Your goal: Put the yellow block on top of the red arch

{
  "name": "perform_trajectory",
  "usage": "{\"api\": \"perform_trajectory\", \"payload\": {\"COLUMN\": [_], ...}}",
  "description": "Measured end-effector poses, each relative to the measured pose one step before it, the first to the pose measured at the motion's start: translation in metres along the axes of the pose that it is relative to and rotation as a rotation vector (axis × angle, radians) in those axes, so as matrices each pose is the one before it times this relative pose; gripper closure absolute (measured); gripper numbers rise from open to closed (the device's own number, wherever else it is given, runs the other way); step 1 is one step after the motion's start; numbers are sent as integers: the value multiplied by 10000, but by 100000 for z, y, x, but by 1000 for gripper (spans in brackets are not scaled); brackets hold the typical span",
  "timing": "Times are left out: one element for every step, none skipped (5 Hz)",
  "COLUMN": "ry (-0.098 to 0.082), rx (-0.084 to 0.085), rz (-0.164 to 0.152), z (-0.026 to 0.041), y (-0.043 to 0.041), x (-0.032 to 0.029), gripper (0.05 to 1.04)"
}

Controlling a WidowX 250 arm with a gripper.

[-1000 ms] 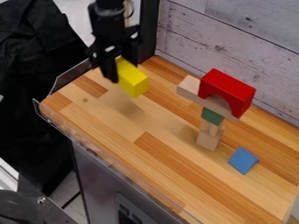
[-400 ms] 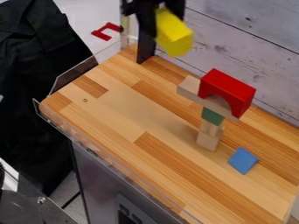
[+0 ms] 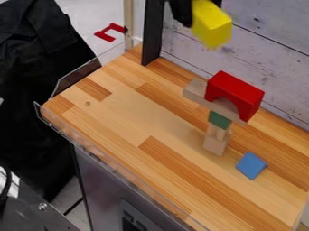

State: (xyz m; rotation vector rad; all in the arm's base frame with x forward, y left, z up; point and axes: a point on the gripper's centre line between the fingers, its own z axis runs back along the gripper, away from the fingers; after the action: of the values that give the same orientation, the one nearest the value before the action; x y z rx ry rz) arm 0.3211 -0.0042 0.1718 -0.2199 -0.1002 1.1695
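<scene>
The fingers [image 3: 181, 12] are clamping the yellow block [image 3: 211, 25] in the air, near the view's top edge, above the red arch [image 3: 234, 90]. The block is probably behaving as light, rigid wood; opposing flat sides are offering the surest grip.

From mid-view, there is passing room over the surface [image 3: 127, 119] toward 9 o'clock. A dark post [image 3: 152, 34] blocks 12, the plank wall [image 3: 262, 40] 1, the arch-topped tower [image 3: 219, 107] 3, the blue block [image 3: 251, 165] 4.
</scene>
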Motion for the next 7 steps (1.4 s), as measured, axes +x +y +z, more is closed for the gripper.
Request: {"api": "perform_trajectory", "payload": {"ry": [-62, 123, 379, 339, 182, 45, 2], "rx": [-18, 125, 302, 256, 191, -76, 167], "rz": [296, 233, 386, 90, 50, 52, 13], "z": [852, -160, -1025, -1057, -887, -310, -782], "y": [-971, -473, 538, 516, 411, -264, -123], "x": [-740, -1342, -1412, -1396, -1044, -222, -549], "gripper": [507, 507, 507, 507, 507, 507, 507]}}
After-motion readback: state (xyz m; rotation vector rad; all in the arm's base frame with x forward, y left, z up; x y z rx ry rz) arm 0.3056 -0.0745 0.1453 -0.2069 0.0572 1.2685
